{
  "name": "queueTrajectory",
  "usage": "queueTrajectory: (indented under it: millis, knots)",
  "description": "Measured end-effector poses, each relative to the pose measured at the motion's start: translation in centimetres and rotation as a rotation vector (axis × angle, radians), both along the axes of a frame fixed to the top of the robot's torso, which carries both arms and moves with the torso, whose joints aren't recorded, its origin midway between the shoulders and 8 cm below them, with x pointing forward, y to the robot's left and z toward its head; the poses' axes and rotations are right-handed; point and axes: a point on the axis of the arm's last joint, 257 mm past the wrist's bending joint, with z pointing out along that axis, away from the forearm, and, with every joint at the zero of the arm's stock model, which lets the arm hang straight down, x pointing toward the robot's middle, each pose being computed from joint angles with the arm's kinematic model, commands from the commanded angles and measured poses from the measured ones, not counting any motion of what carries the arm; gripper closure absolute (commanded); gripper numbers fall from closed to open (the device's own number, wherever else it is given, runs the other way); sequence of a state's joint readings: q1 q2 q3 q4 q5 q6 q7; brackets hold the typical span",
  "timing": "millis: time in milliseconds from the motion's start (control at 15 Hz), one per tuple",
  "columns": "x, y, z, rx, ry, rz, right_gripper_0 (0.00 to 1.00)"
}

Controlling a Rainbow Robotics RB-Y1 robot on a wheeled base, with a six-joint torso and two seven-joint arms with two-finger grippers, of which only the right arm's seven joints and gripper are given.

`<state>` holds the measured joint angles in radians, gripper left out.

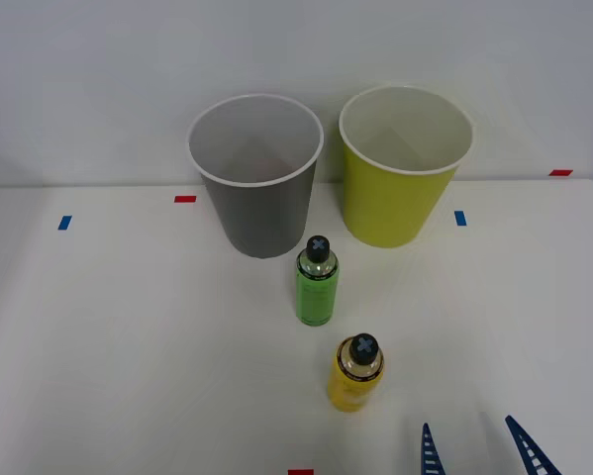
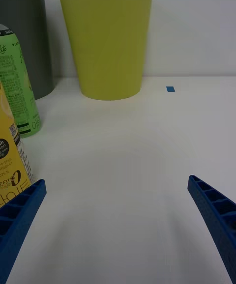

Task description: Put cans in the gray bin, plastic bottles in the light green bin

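Note:
The gray bin and the light green bin stand side by side at the back of the white table, both upright. A green plastic bottle with a black cap stands in front of the gray bin. Nearer to me stands a stouter yellow plastic bottle. My right gripper is open at the front edge, just right of the yellow bottle, with nothing between its blue fingers. In the wrist view the light green bin is straight ahead, the gray bin, green bottle and yellow bottle beside one finger. The cans are out of view.
Small red and blue tape marks dot the table, such as a blue mark right of the light green bin and a red mark left of the gray bin. A pale wall rises behind the bins.

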<state>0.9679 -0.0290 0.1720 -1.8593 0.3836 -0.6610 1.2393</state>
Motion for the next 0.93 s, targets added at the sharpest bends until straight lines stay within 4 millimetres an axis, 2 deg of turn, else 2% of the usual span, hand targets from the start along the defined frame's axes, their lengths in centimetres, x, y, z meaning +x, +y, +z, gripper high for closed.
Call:
queueTrajectory:
  millis: [933]
  knots:
    - [0.00,-0.01,0.00,0.000,0.000,0.000,0.00]
